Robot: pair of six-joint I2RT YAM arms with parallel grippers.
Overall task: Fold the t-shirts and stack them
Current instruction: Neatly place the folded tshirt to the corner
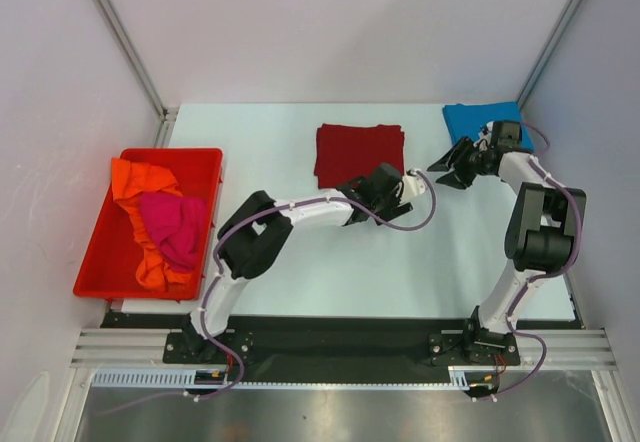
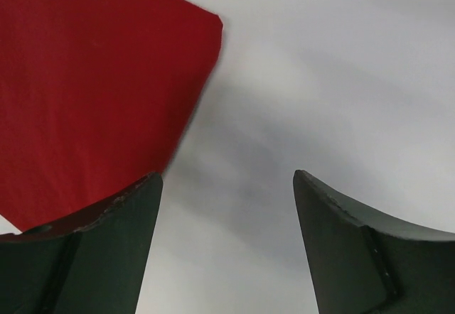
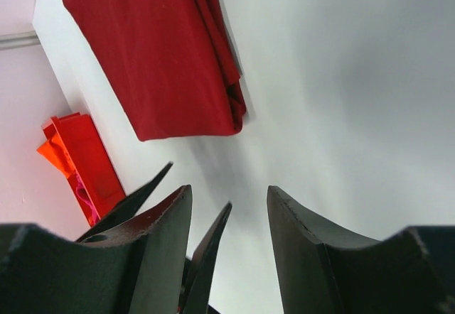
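1. dark red t-shirt (image 1: 360, 154) lies folded at 12 o'clock, likely the stack's base.
2. blue t-shirt (image 1: 478, 120) sits at 2 o'clock behind right gripper (image 3: 229, 190), probably next.
3. left gripper (image 2: 224, 179) gapes wide and right gripper is half open, both empty.

One dark red t-shirt (image 1: 359, 154), one blue t-shirt (image 1: 470, 120), one orange t-shirt (image 1: 140, 180), one pink t-shirt (image 1: 175, 224): four in all. One red bin (image 1: 103, 250). Two robot arms: left arm (image 1: 290, 210), right arm (image 1: 543, 224).
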